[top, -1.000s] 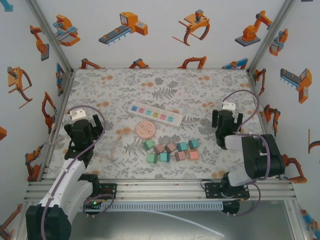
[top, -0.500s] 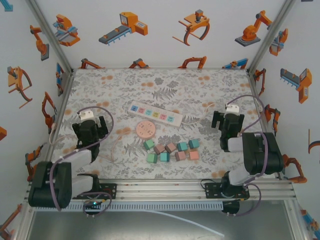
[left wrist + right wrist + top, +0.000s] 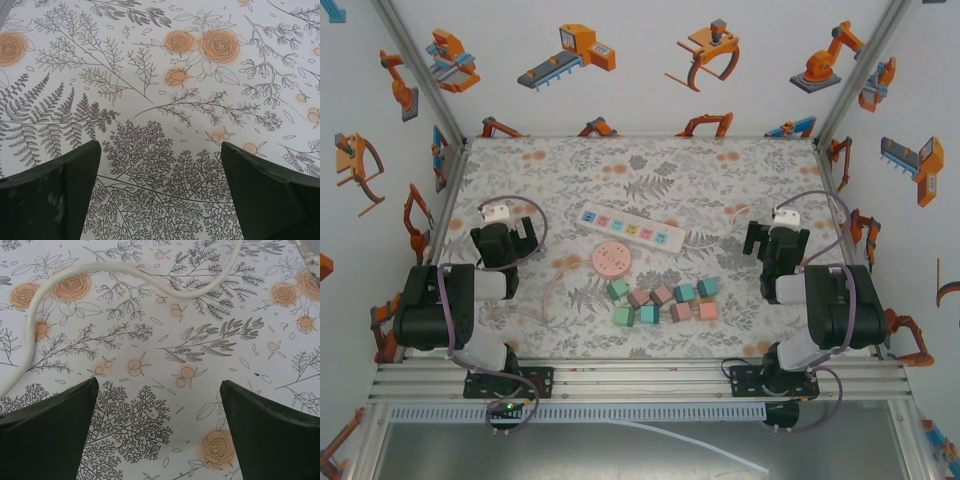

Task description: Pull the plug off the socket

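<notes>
A white socket strip (image 3: pixel 631 228) with several coloured outlets lies mid-table, and its white cord (image 3: pixel 712 238) runs off to the right. That cord (image 3: pixel 125 269) also curves across the top of the right wrist view. I cannot make out the plug from above. My left gripper (image 3: pixel 506 237) hovers left of the strip, open, with bare tablecloth between its fingers (image 3: pixel 160 146). My right gripper (image 3: pixel 775 239) sits to the right of the cord, open (image 3: pixel 158 382) and holding nothing.
A round pink disc (image 3: pixel 611 259) with a thin pale cord (image 3: pixel 548 292) lies just in front of the strip. Several pastel blocks (image 3: pixel 665 300) are clustered nearer the front. White walls with robot pictures enclose the table, and metal rails (image 3: pixel 640 378) run along the near edge.
The left arm's elbow has swung in over the left side of the table, and its gripper has shifted slightly right and away. The right gripper has barely moved.
</notes>
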Action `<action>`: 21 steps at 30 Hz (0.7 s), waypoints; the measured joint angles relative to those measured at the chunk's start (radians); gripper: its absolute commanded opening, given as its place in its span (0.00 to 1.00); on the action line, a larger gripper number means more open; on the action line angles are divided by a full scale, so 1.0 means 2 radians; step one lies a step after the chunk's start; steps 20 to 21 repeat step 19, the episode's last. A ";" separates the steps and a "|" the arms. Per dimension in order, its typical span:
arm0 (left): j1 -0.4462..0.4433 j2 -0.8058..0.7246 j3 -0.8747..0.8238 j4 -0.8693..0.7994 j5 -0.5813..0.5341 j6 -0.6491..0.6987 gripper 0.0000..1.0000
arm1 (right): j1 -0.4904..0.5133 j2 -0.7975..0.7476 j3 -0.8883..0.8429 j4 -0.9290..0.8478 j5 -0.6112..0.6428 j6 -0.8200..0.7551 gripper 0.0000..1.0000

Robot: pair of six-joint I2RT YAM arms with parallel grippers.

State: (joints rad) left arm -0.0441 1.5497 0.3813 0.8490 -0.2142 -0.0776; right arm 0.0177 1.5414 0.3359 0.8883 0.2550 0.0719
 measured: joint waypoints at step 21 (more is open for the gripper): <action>0.000 0.000 0.000 0.000 0.003 0.002 0.97 | 0.000 0.000 0.000 0.000 0.000 0.000 0.99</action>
